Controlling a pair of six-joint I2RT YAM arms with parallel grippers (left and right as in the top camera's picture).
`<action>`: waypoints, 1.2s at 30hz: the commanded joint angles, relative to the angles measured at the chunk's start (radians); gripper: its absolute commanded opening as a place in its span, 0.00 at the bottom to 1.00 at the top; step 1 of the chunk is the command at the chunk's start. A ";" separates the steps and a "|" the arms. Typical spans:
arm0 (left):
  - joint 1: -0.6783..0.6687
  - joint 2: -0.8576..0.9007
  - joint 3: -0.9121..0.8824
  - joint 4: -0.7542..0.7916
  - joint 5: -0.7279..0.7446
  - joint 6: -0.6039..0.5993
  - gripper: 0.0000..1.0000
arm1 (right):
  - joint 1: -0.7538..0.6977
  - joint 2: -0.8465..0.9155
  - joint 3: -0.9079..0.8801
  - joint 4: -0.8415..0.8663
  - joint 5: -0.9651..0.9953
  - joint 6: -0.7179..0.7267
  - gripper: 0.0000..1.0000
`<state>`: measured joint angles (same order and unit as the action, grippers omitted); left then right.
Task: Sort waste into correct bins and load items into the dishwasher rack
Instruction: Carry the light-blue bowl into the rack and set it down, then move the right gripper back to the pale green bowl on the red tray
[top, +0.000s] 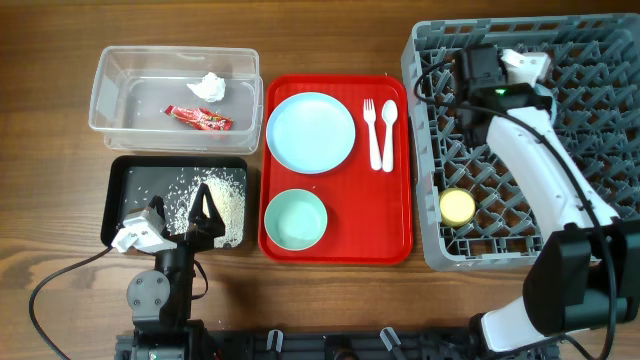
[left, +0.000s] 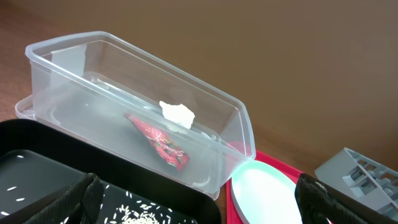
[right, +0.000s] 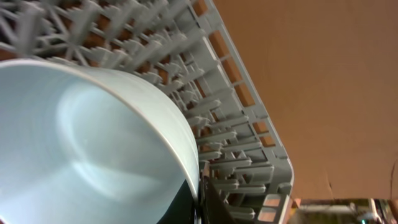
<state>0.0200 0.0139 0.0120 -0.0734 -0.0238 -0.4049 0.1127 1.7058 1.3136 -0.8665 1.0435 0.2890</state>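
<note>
Placement is being worked out at the dishwasher rack (top: 600, 140): the right gripper (right: 199, 196), pinching the rim of the light blue bowl (right: 93, 137), is holding it just over the pegs near the rack's far side. Lowering the bowl on edge between peg rows before releasing is looking wise, so that it is not toppling. The left gripper (top: 180, 212), spread wide, is hovering over the black tray (top: 135, 185), well apart from the rack.
</note>
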 joint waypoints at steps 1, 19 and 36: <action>0.005 -0.006 -0.006 0.003 0.009 0.005 1.00 | -0.038 -0.023 0.024 -0.007 -0.011 0.002 0.04; 0.005 -0.006 -0.006 0.003 0.009 0.005 1.00 | -0.055 0.086 0.019 -0.006 0.053 -0.053 0.04; 0.005 -0.006 -0.006 0.003 0.009 0.005 1.00 | 0.120 0.040 0.021 -0.058 0.063 -0.052 0.39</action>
<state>0.0200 0.0139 0.0120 -0.0734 -0.0238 -0.4046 0.1833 1.7672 1.3167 -0.9226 1.1141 0.2314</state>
